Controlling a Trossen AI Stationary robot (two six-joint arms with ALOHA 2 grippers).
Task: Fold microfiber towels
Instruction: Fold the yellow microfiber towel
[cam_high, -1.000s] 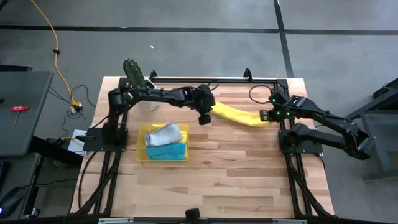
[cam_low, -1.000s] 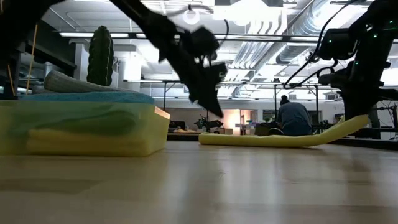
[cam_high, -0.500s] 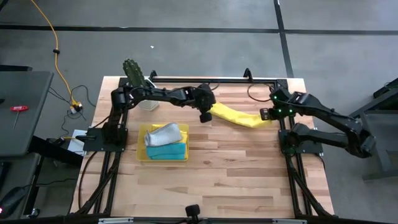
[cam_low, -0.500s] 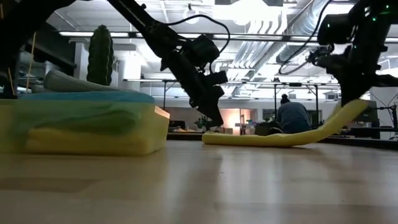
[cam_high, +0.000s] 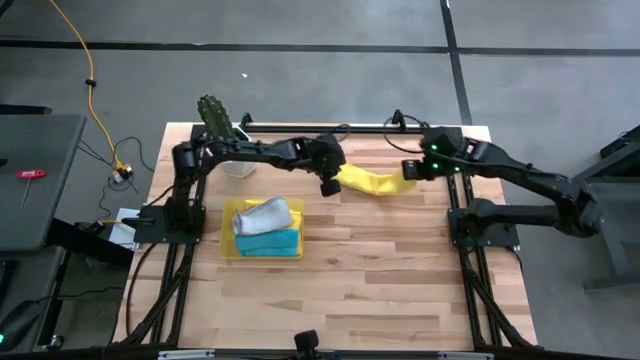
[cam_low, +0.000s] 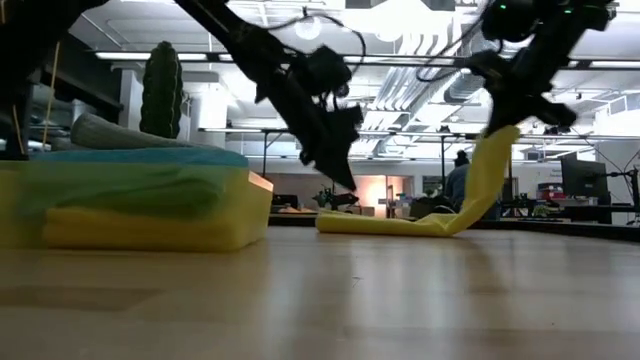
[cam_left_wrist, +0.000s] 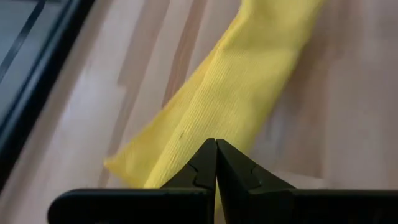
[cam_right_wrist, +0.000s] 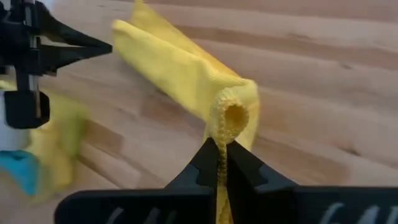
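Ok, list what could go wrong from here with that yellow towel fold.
The right claw pinches only a rolled edge of the yellow towel, lifted off the table; it could slip out.

The left claw, shut, hovers above the other end; a pull might drag that end along.

The hanging towel sags, so the fold may land crooked.

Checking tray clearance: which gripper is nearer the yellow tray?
Left. The left gripper hovers over the yellow towel just beyond the tray; the right gripper lifts the towel's other end, farther off.
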